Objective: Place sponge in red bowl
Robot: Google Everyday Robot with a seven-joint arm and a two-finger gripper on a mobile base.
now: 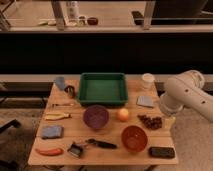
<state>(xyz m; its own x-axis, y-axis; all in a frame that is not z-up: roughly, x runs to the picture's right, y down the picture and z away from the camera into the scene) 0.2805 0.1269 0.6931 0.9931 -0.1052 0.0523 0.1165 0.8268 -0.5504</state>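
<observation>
Blue-grey, flat and rectangular, the one soft sponge (52, 131) lay at lower left, well apart from the one glossy orange-red round bowl (134, 138) at lower right, the gripper hidden behind the white arm (187, 95) at right, its state untellable.

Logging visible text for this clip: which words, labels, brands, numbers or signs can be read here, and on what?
No text can be read anywhere.
White cup: no legible marking.
Black block: no legible marking.
Items on the far counter: too small to read.
The gripper can't be made out behind the white arm, at the right edge of the table.
</observation>
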